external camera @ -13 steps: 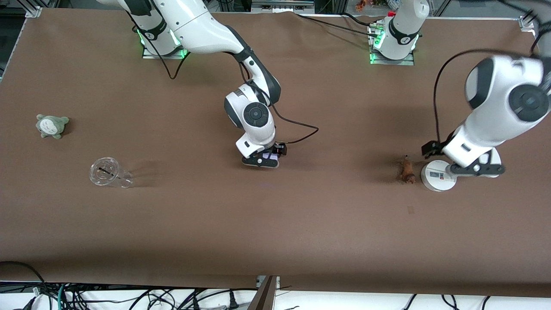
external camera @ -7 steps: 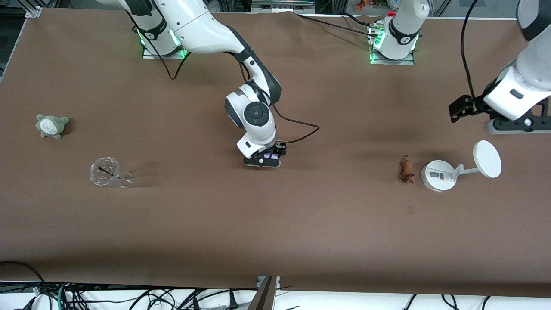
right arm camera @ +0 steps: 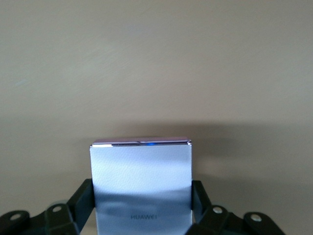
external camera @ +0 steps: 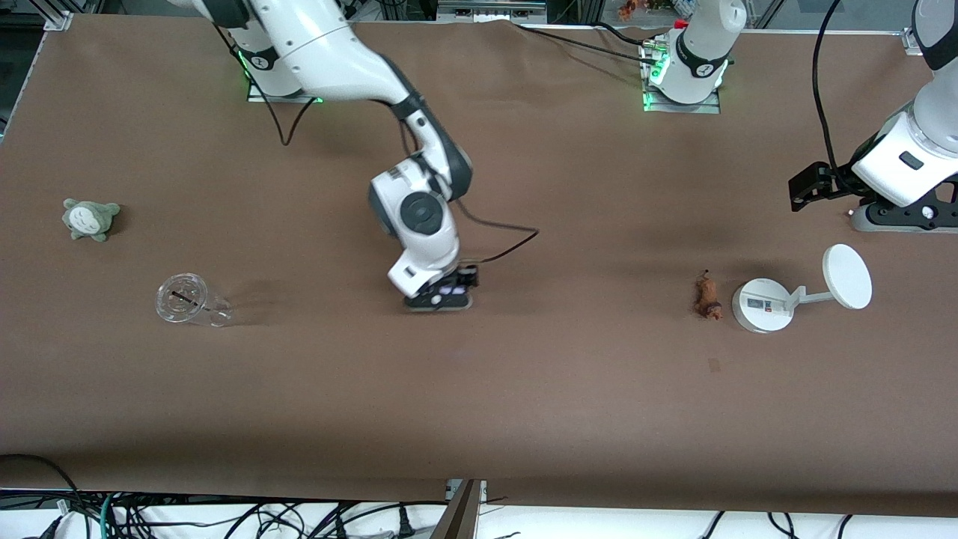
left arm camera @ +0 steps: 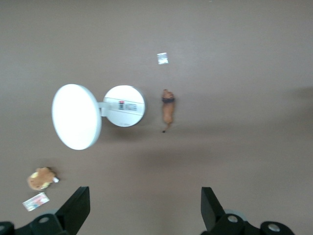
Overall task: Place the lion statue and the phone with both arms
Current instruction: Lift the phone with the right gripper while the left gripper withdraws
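While gripped, phone [right arm camera: 141, 188]: "HUAWEI".

The whole counter [external camera: 479, 374] is seen from high across; the stand [external camera: 763, 305] is shared with the left wrist view, looking straight down

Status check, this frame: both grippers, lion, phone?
Right gripper shut on phone, low over mid-table. Left gripper open, raised, empty. Lion statue on table beside white stand. Nothing in the way.
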Robot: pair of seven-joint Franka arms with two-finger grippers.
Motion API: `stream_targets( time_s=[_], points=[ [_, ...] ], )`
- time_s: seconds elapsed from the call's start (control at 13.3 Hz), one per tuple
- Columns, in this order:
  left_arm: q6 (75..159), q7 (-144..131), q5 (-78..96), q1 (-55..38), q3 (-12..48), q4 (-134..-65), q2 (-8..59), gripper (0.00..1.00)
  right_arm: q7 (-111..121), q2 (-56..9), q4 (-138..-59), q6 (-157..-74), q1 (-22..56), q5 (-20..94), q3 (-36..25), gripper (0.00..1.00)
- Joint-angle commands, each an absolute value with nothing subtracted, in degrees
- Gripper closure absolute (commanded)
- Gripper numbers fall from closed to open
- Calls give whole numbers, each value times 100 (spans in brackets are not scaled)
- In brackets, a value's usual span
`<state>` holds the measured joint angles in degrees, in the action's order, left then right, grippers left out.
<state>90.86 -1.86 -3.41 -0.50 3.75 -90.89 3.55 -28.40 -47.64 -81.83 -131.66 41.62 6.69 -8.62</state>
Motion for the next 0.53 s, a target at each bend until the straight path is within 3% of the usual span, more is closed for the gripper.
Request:
stream_targets(
  time_s=[0.0, 0.15, 0.45],
  points=[
    [9252, -44, -123, 53, 475, -9113, 229, 0, -1866, -4404, -8209, -12526, 3413, 650, -773, 53],
    [9395, -44, -123, 175, 475, -9569, -86, 0, -1304, -4281, -8227, -12209, 2911, 642, -773, 53],
    [9290, -18, -202, 193, 483, -9580, -105, 0, -196, -4263, -8288, -11735, 2216, 624, -1027, 53]
  ],
)
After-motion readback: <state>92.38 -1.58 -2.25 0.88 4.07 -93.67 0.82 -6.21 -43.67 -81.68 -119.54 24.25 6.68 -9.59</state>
